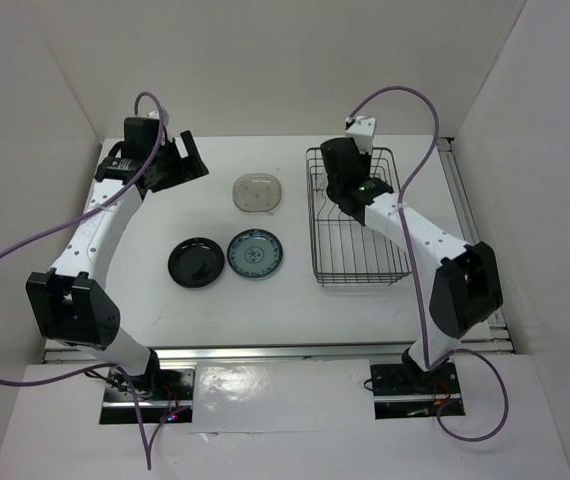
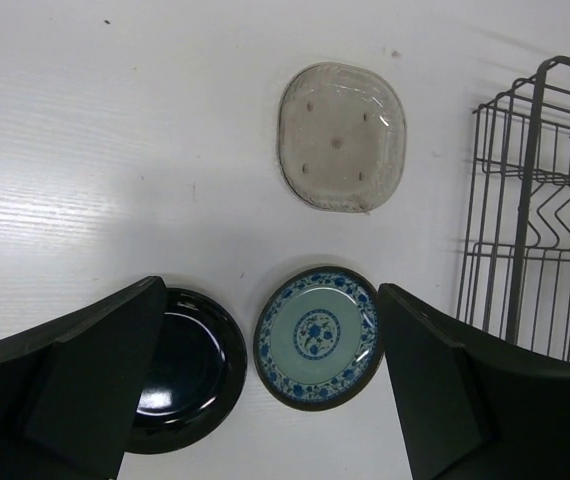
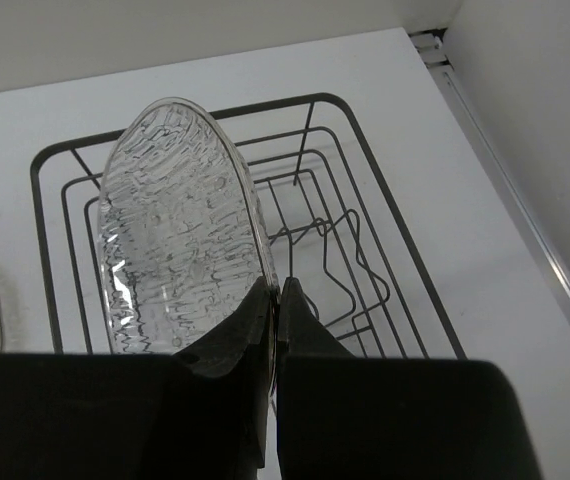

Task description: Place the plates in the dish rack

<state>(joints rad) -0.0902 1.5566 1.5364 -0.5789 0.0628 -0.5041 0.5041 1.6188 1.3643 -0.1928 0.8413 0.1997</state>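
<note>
My right gripper (image 3: 278, 290) is shut on the rim of the clear glass plate (image 3: 180, 230), holding it on edge over the dish rack (image 3: 345, 250). In the top view that gripper (image 1: 343, 188) hangs above the rack's far end (image 1: 365, 281). My left gripper (image 2: 270, 290) is open and empty, raised over the table at the far left (image 1: 180, 160). Below it lie the glossy black plate (image 2: 185, 365) and the blue-and-white plate (image 2: 317, 336) side by side. The beige speckled plate (image 2: 342, 137) rests flat farther back, left of the rack (image 2: 525, 200).
White walls close in the table at the back and both sides. A metal rail (image 1: 470, 215) runs along the table's right edge beside the rack. Purple cables (image 1: 405, 95) loop above both arms.
</note>
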